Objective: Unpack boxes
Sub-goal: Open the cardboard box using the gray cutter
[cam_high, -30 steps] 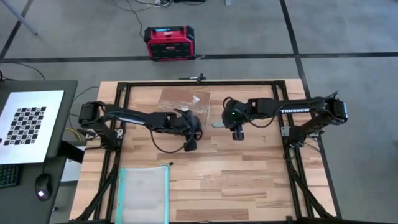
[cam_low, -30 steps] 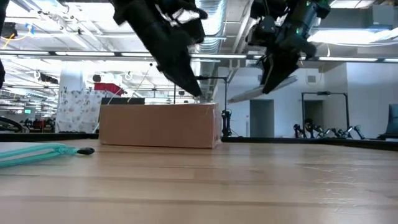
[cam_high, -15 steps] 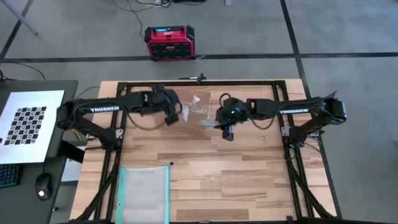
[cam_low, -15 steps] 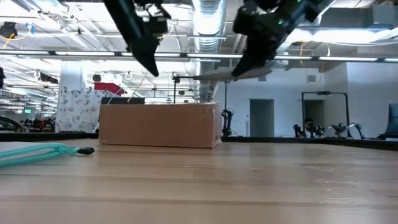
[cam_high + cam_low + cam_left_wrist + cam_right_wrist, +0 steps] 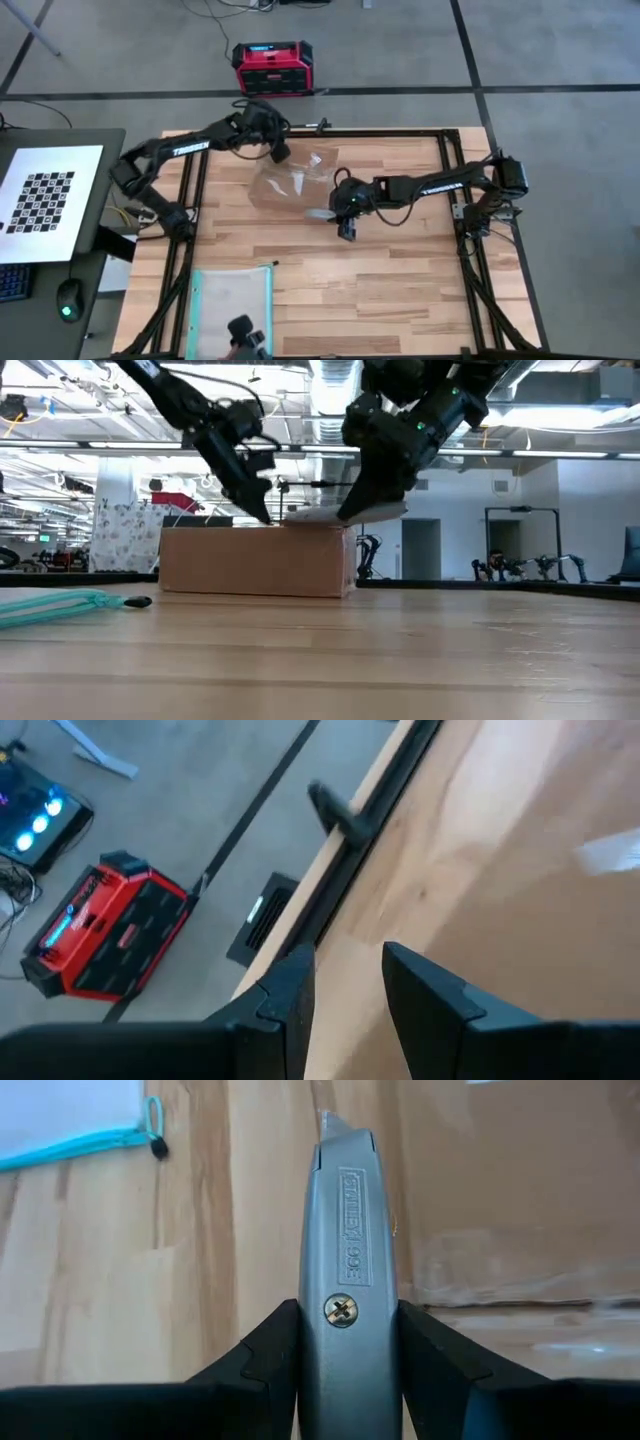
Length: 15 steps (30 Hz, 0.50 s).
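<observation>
1. Box sits near the far edge of the worktop, flaps shut and taped, nothing unpacked yet by our reading.
2. We see the right gripper with jaws pinching a knife, its tip poised just over the box's near corner.
3. The left gripper hovers over the far edge of the box, jaws spread a little, holding nothing.
4. A pouch lies well apart at the near edge; a red case stands on the floor beyond.
5. We judge the risks thus: the unbraced box could slide under the blade, the tip could miss the tape seam, or too deep a cut could damage the contents.
</observation>
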Motion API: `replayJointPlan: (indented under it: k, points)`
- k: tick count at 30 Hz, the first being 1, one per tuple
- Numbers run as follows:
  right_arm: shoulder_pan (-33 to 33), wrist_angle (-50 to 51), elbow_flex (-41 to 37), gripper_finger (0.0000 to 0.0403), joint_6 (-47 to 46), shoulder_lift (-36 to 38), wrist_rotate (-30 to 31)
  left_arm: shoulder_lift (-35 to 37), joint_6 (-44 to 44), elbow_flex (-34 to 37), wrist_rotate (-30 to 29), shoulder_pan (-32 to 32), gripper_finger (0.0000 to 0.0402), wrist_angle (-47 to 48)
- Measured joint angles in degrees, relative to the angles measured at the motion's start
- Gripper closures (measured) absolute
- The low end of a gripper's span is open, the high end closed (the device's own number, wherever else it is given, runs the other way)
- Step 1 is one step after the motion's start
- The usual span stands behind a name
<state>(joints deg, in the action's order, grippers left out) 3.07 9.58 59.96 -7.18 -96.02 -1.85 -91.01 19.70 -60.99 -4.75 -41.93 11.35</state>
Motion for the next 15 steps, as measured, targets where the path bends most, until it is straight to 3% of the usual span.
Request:
replayJointPlan:
  k: [6,15]
  points:
    - [0.59,0.51,0.02,0.0279,-0.50,0.21,0.40,-2.78,2.08,-0.01,-0.07,-0.69,0.0297,3.68]
    - [2.05,7.64,0.04,0.0279,2.36,3.26,0.91,-0.01,-5.16,-0.14,-0.67,2.35,0.0297,18.40]
